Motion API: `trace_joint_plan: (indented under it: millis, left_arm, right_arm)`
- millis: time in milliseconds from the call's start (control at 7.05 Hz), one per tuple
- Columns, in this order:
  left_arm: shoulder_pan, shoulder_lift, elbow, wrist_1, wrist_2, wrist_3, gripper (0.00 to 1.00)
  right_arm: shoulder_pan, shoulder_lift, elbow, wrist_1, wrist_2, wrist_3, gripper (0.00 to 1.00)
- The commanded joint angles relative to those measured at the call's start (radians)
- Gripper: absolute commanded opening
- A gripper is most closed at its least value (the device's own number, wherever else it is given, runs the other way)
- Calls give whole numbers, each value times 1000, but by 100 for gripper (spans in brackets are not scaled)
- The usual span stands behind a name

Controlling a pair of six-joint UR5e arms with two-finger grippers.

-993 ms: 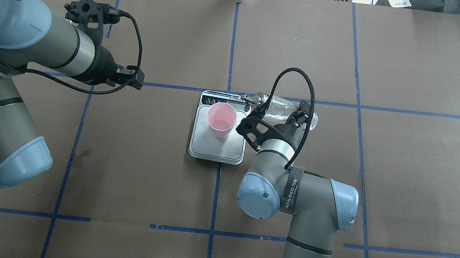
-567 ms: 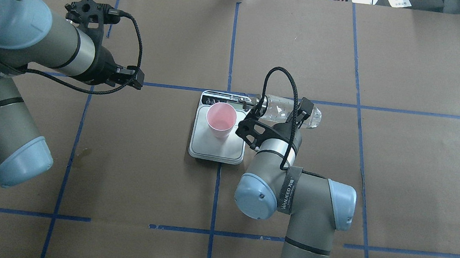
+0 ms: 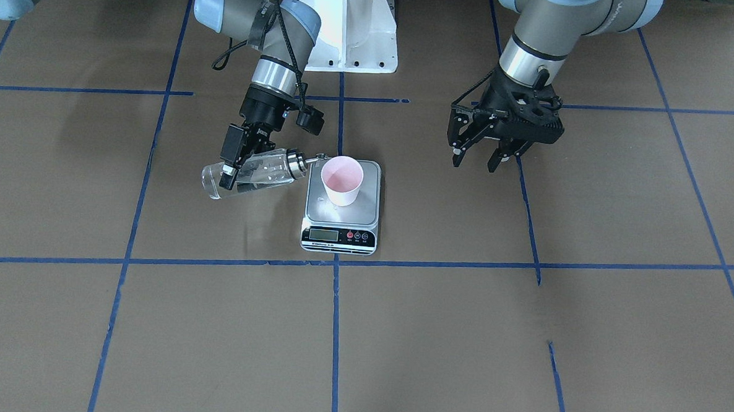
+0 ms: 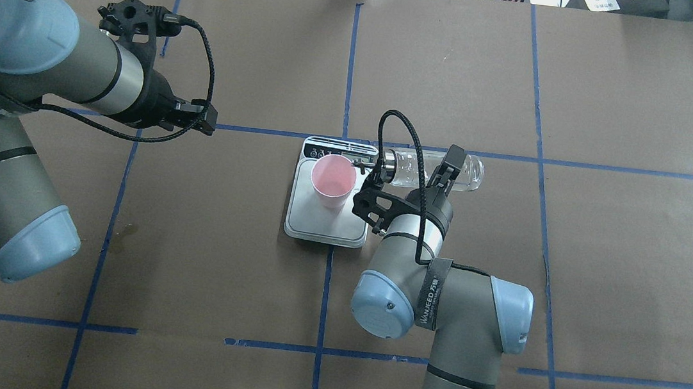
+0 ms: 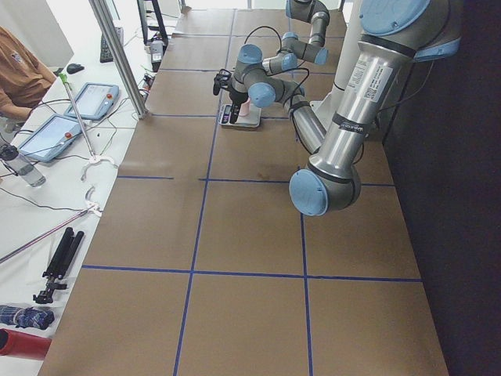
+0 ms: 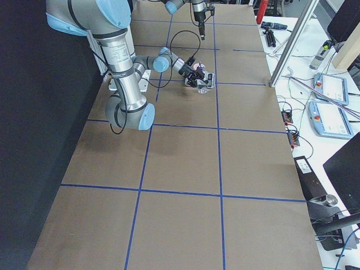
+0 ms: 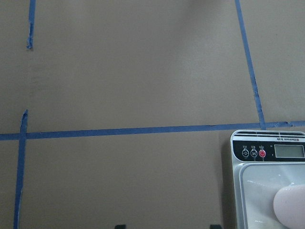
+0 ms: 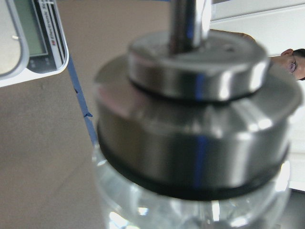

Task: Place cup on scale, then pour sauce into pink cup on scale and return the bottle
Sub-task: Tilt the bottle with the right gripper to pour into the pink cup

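Surface [image 4: 506, 269]: scale [image 4: 317, 225] at centre. Bottle [image 4: 410, 166] clamped in my right fingers [image 3: 230, 147], tipped nearly flat, spout at rim. Cup [image 4: 333, 180] on scale, that step done. Pouring now, I judge; flow unseen; return left. Left fingers [image 3: 458, 149] apart, empty, well aside.

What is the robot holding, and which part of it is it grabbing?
The right gripper holds the glass bottle by its clear body, nearer the base than the cap. The left gripper holds nothing.
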Motion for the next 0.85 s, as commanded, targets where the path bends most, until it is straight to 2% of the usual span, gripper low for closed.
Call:
trace_joint_plan:
  millis: [0,709]
  left_arm:
    - [1,0,3,0,0,1,66]
    - [2,0,3,1,0,0,66]
  right_arm:
    - [-1,3,-24,-10,-29,-80,0]
    - [11,29,-41,-10,-31,-142,0]
